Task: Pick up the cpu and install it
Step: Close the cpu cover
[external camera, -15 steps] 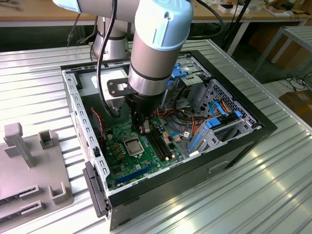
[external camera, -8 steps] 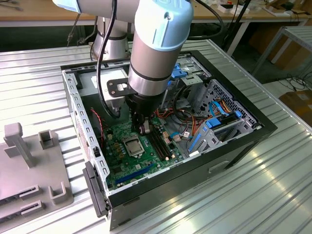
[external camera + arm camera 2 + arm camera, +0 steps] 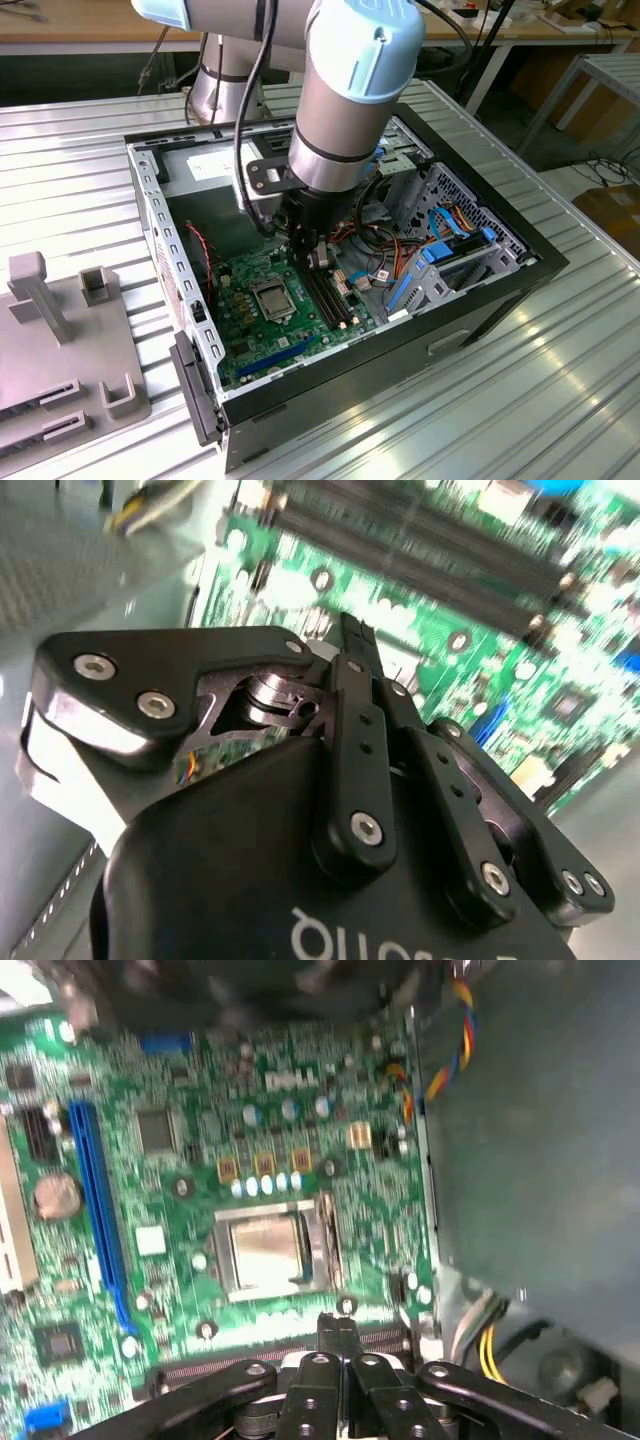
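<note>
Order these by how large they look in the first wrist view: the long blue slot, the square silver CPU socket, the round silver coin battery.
1. Square silver CPU socket, the largest in area.
2. Long blue slot: longer than the socket but much narrower.
3. Round silver coin battery, plainly the smallest.
All three lie on the green board, so nearness hardly changes the order.
</note>
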Available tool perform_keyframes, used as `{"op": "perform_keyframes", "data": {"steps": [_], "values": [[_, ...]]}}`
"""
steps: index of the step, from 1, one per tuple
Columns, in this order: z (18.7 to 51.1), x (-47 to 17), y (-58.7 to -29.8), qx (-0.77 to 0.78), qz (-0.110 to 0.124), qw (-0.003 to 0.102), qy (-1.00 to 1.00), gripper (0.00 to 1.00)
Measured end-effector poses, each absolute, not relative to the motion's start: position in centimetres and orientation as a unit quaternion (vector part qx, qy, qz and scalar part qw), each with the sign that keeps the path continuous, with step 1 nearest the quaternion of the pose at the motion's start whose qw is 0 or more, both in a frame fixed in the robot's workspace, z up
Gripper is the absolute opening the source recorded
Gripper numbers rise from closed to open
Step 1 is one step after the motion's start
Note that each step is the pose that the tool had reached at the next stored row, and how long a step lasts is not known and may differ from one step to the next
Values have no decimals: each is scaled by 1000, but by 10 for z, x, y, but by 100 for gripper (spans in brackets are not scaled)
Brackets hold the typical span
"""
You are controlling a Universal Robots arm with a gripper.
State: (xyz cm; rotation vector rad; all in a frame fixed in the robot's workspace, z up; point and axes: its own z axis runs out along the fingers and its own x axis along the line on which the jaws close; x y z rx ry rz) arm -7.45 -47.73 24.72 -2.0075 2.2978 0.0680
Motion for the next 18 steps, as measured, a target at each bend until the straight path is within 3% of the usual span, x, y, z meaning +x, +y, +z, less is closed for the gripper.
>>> {"op": "perform_keyframes", "data": {"steps": [18], "values": [[247, -60, -457, -657, 28, 49, 752, 11]]}}
